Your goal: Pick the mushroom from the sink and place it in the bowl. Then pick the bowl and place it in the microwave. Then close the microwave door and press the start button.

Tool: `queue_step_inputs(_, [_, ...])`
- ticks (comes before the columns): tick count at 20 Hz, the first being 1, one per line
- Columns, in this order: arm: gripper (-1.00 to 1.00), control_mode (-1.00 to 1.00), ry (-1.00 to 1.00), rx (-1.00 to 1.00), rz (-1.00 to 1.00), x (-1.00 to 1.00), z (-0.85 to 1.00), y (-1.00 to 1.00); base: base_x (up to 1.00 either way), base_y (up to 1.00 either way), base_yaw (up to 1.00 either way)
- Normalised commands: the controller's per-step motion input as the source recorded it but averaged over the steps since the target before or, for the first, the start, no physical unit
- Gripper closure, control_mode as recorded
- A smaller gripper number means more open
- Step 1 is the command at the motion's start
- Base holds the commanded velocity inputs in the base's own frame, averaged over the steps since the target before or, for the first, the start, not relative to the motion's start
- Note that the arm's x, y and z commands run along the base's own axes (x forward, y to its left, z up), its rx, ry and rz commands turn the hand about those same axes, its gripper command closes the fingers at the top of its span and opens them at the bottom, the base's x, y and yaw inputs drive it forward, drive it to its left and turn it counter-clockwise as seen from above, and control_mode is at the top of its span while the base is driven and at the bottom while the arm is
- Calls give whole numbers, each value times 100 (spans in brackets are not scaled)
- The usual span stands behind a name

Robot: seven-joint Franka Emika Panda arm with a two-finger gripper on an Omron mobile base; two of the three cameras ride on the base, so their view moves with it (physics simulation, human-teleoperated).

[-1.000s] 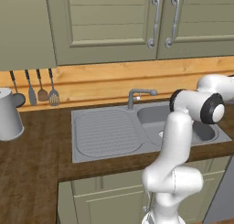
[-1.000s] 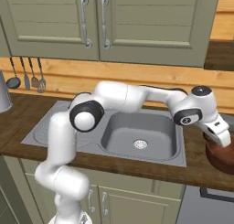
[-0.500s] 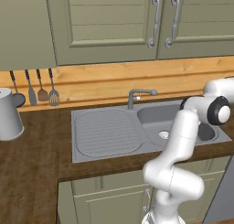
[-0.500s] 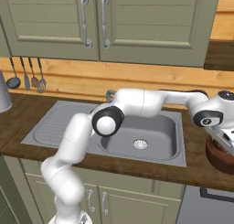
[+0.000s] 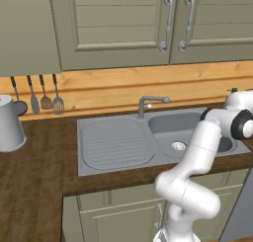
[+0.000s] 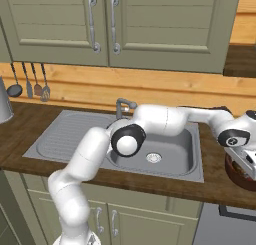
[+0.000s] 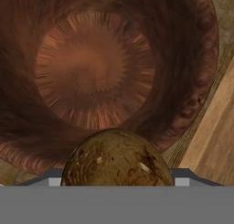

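Directly below the gripper (image 6: 248,165), the bowl (image 7: 114,58) opens wide, its ribbed reddish-brown floor bare and centred under the hand. That placement looks deliberate: a drop from here would likely land in the middle of the bowl and not on the wooden counter (image 7: 215,141) showing past its rim. Between the jaws sits the mushroom (image 7: 118,160), a mottled brown lump close against the camera with a grey finger tip showing at each side of it; the jaws stand fairly wide because they are clamped on its rounded cap, so the tool is grasping the mushroom and has not let go. From the right base view, the hand hangs just over the bowl's near rim at the counter's far right, well apart from the sink (image 6: 65,134), whose basin holds nothing but its drain ring (image 6: 153,158). The arm stretches across the basin to reach this spot. In my judgement the first placement is at its release point, with opening the fingers the next call.
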Motion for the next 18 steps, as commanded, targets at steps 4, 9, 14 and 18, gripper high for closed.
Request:
queue_step_inputs(4, [100,-100,0,0,0,0,-30,1,0,0,0])
queue_step_inputs(9, [100,-100,0,0,0,0,-16,0,0,0,0])
queue_step_inputs(14, [-100,-100,0,0,0,0,-20,2,0,0,0])
queue_step_inputs(18, [-100,-100,-1,0,0,0,-10,0,0,0,0])
